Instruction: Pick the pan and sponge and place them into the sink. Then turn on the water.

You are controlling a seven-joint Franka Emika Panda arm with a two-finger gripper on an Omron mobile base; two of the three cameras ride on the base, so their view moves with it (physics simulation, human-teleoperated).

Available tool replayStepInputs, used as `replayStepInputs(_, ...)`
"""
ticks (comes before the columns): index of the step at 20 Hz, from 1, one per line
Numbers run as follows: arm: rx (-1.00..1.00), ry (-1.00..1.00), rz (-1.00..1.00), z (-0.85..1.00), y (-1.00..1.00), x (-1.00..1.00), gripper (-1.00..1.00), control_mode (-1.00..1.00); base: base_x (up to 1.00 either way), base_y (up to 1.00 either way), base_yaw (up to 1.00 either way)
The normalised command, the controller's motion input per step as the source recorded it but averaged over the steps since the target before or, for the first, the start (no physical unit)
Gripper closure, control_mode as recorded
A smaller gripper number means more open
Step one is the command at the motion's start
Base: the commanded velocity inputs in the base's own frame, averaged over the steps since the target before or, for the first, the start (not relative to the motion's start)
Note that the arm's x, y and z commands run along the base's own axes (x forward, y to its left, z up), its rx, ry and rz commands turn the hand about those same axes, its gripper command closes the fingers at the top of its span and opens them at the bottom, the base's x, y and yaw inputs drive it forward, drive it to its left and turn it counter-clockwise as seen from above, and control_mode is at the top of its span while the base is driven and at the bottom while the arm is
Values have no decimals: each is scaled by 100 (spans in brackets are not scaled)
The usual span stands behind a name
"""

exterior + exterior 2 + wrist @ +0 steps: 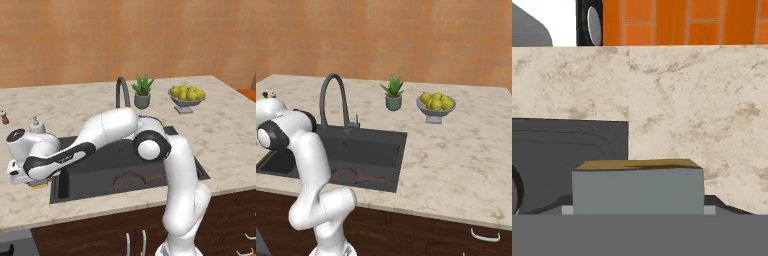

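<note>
The yellow sponge [39, 184] sits low at the counter's left, just beside the black sink [100, 167]. My gripper [34, 181] is down over the sponge. In the hand view the sponge [637, 189] shows its grey-green face and fills the gap between the dark fingertips [562, 207]; the gripper [637, 207] is shut on it. Whether the sponge is off the counter I cannot tell. The dark brown pan [131, 181] lies on the sink floor near the front wall, and the right base view shows the pan [344, 176] with its handle pointing right. The arched faucet [121, 90] stands behind the basin; no water runs.
A white soap pump [36, 125] and a small shaker [4, 117] stand left of the sink. Behind it to the right are a potted plant [142, 91] and a bowl of yellow fruit [187, 97]. Marble counter [456, 155] stretches wide on the right.
</note>
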Motion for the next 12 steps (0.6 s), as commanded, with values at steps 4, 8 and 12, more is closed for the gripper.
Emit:
replayStepInputs(4, 9, 0, 0, 29, -99, -36, 100, -100, 0, 0, 0)
replayStepInputs(8, 9, 2, 0, 31, -100, -34, 100, -100, 0, 0, 0)
replayStepInputs(12, 10, 5, 0, 27, -100, -28, 100, -100, 0, 0, 0)
